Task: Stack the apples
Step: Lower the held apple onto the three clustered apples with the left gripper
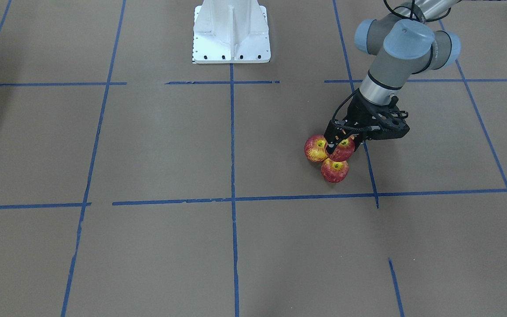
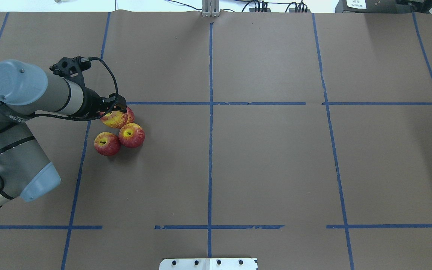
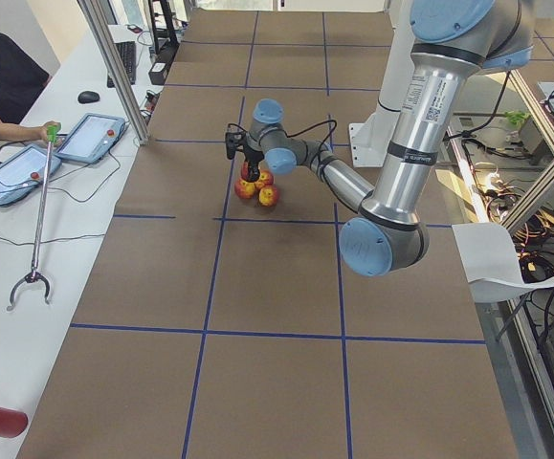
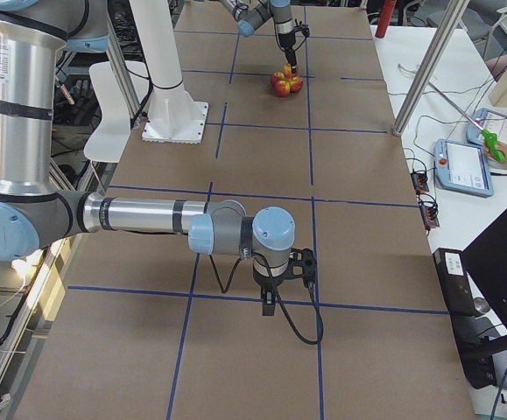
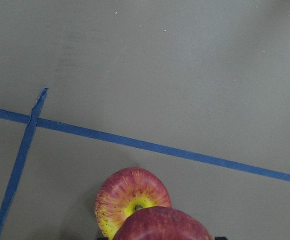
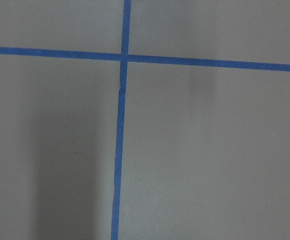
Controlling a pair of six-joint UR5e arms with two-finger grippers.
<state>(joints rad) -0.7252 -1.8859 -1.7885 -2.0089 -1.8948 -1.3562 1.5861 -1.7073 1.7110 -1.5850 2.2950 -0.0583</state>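
Between the left fingers sits a small glossy red apple with yellow streaks. They are closed to its width, one on each flank, and its yellow hollow shows between them. From the front and wrist views I judge it raised over the others, though I cannot tell whether it rests on them yet.

Just below it lie three more apples of the same kind. One overlaps it on the front view's left, and one lies nearer that camera.

To seat it well, I would centre it over the dip where the lower fruit meet and lower it slowly. I would part the fingers only slightly at first, since round glossy skins roll at the least nudge, then lift straight up.

All this is on the brown paper-covered bench, which is gridded with blue tape lines.

Counting, three apples are plain in the top view. A fourth is partly hidden beneath the held one. I also count two arms and one white pedestal base.

Far off, the right fingers point down at the bench, and I cannot tell how far open they are.
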